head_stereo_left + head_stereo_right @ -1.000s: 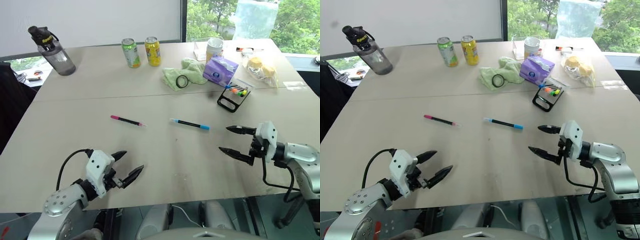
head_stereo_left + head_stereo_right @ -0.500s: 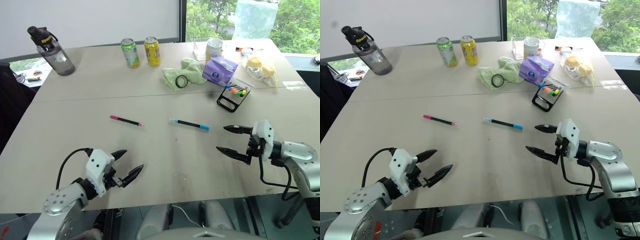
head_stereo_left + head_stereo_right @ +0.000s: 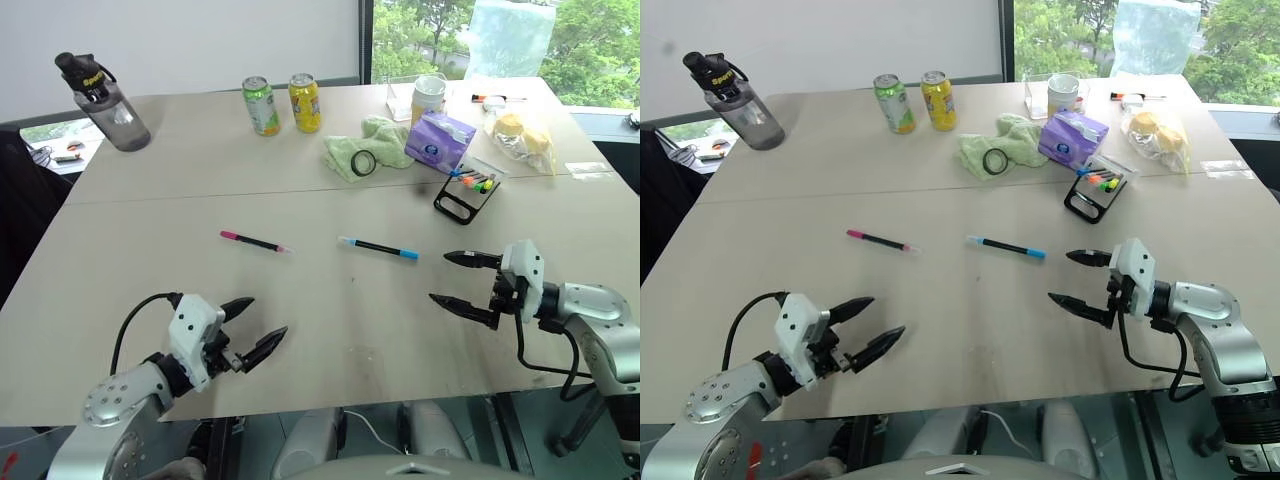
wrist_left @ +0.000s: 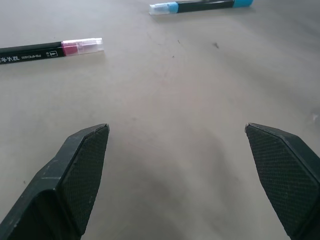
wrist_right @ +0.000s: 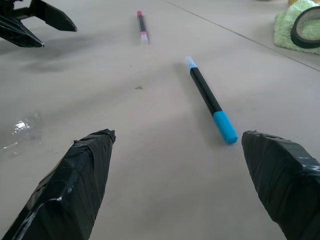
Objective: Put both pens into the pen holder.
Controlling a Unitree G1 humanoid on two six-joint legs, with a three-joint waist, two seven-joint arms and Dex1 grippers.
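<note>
Here the blue-ended pen [image 3: 379, 247] lies on the table just beyond the open, empty right hand [image 3: 458, 280].

Bare table [image 3: 330, 320] lies between both wide-open grippers and the two pens. Clutter crowds the pen holder [image 3: 467, 193]: purple tissue pack [image 3: 441, 141] at its eleven o'clock, bagged items [image 3: 520, 137] at one o'clock; its six o'clock side stays free.
</note>
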